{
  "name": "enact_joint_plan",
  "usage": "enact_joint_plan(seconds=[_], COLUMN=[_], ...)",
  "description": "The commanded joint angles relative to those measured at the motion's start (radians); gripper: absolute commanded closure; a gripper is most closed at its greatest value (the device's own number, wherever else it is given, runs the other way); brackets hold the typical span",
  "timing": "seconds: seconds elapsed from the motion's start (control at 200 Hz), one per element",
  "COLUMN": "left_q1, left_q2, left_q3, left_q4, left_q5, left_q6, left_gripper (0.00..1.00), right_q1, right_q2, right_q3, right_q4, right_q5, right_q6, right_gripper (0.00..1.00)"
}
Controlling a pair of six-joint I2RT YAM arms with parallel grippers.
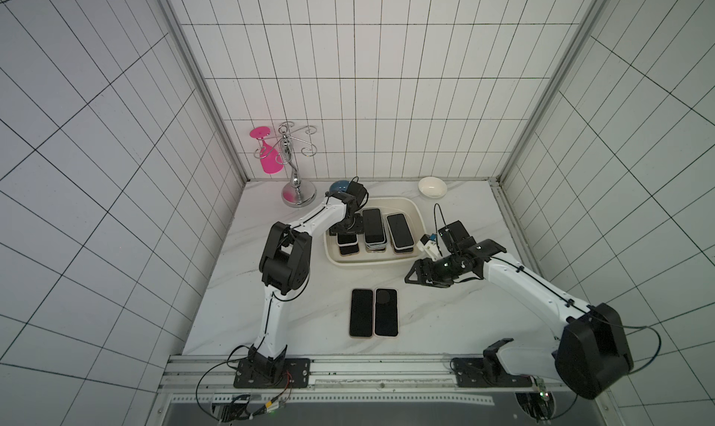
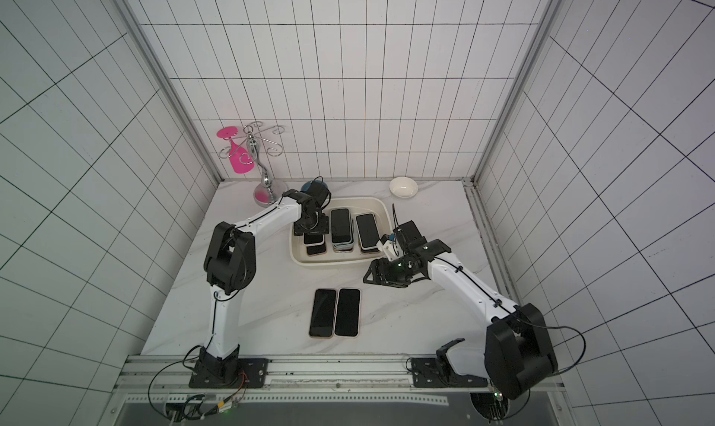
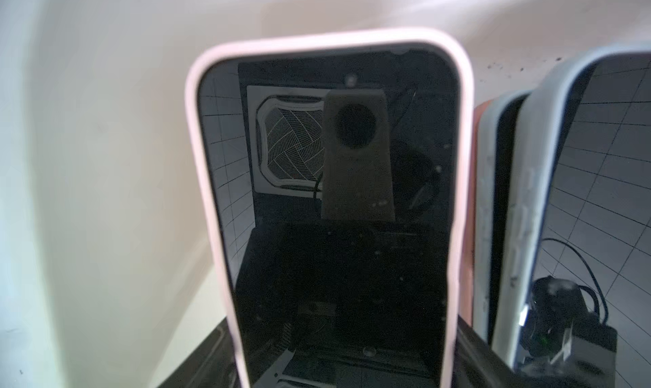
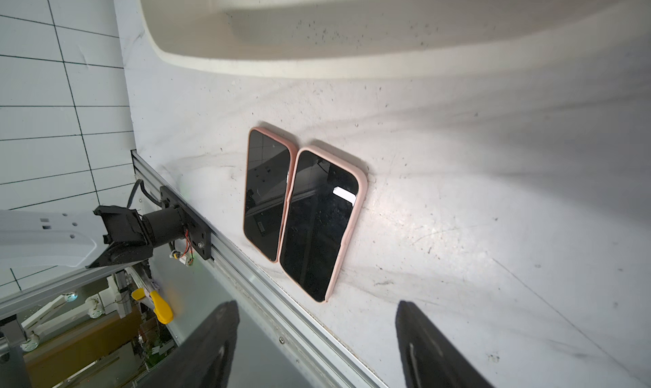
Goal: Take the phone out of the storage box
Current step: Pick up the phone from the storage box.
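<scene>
- The phone [image 3: 327, 210] I'm after is pink-cased, lies screen up, and tops the stack at the left end of the box [image 1: 371, 264]; it is inside the box
- The left pincer [image 1: 347, 234] is down over that stack; the wrist view shows the phone running between dark finger parts at either edge, but I cannot tell whether the jaws press its sides or stand just off them
- To do this well, I judge, I should square the jaws on the long edges and catch the top case only, not the phone beneath
- Then I should lift straight up, clear of the rim and of the middle stack [image 1: 372, 226] just beside it
- The right pincer [image 4: 317, 310] hovers outside the box's near right corner, fingers spread, holding and touching nothing
- Two phones [image 1: 361, 312] lie flat, touching side by side, on the tabletop [image 1: 445, 319] in front of the box; a spot beside them looks right for the set-down
</scene>
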Motion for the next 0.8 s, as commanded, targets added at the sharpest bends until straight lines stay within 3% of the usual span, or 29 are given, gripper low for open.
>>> enact_joint_plan(seconds=[0.0,0.15,0.245,0.385,0.485,0.795], left_q1=[-0.011,-0.045,-0.07,-0.103,-0.127,-0.153], left_q2=[-0.095,-0.169,-0.216,-0.278,-0.306,-0.326], left_q3=[0.011,0.005,-0.025,-0.074,-0.093,-0.091], left_q4=[-0.007,-0.056,-0.076,-0.077,-0.073,-0.071], left_q5=[-0.008,0.018,0.051,0.126,0.145,0.193], left_q6=[0.037,0.087,0.113,0.13,0.133,0.136], left_gripper=[0.39,0.39,0.39,0.39,0.39,0.39], right_q1=[-0.057,-0.161,-0.203,-0.195,-0.16,-0.047], right_q2=[0.046,0.183,0.311,0.527,0.634,0.765], right_q3=[0.13,0.336,0.485,0.704,0.827,0.854], right_q4=[-0.022,-0.022,0.012,0.07,0.059,0.064], right_q5=[-0.008,-0.056,-0.177,-0.345,-0.364,-0.368], right_q6=[-0.039,-0.013,0.039,0.126,0.139,0.117], right_gripper=[0.26,0.26,0.28,0.32,0.32,0.33])
